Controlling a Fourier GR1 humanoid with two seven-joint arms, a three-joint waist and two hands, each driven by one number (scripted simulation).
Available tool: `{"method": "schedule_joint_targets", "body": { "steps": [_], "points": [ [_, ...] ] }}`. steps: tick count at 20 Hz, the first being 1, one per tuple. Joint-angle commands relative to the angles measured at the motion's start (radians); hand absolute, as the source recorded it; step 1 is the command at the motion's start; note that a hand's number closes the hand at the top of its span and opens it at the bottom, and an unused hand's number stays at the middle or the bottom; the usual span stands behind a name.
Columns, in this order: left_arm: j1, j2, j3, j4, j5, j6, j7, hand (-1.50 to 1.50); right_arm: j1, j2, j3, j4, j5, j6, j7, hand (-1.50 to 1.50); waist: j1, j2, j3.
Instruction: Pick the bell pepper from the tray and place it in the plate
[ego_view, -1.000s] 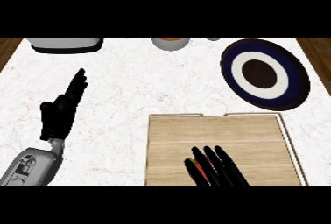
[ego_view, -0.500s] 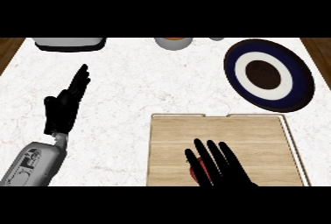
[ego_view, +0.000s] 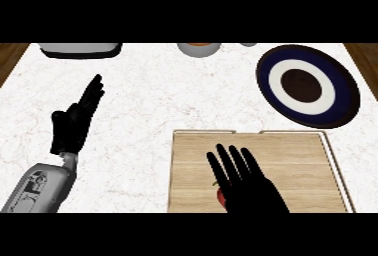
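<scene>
Your right hand (ego_view: 251, 192) is open: its fingers (ego_view: 235, 162) are straight, slightly fanned, and point away from you up the tray (ego_view: 295, 150). It holds nothing that you can see. It comes in from the lower edge with the palm over the near, middle part of the tray. The bell pepper (ego_view: 219, 196) lies on the tray, almost wholly hidden beneath that palm; only a small red sliver shows at the palm's left edge. You cannot tell whether the palm touches the pepper or hangs above it.

Your left hand (ego_view: 71, 127) is also open and empty, resting over the bench (ego_view: 162, 95) at the left, well apart from the tray. Its straight fingers are held together and slant up and to the right, with the grey forearm (ego_view: 37, 187) below it.

The plate (ego_view: 341, 102), dark blue at the rim with a white ring and a dark centre, sits on the bench just beyond the tray's far right corner.
</scene>
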Motion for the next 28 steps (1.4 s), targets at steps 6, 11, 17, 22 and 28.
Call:
{"method": "schedule_joint_targets", "body": {
  "steps": [6,11,17,22,28],
  "points": [
    [-0.016,-0.051,0.037,-0.024,-0.062,-0.014,0.045,0.0,0.037,-0.022,-0.026,0.181,0.048,-0.113,-0.116,-1.5,-0.002,0.0,0.0],
    [0.036,-0.033,0.083,-0.051,-0.056,-0.068,0.034,0.0,0.091,-0.087,-0.069,0.204,0.061,-0.147,-0.179,-1.5,-0.001,-0.001,0.0],
    [0.023,-0.108,0.072,-0.054,-0.118,-0.042,0.054,0.0,0.082,-0.02,-0.076,0.294,0.095,-0.186,-0.201,-1.5,-0.001,-0.001,0.0],
    [-0.012,-0.075,0.131,-0.045,-0.093,-0.102,0.069,0.0,0.067,-0.089,-0.109,0.286,0.135,-0.25,-0.307,1.5,-0.002,-0.001,0.0],
    [0.052,-0.1,0.141,-0.067,-0.124,-0.119,0.028,0.0,-0.01,-0.014,-0.163,0.344,0.153,-0.256,-0.337,1.5,0.001,-0.001,0.0]
  ]
}}
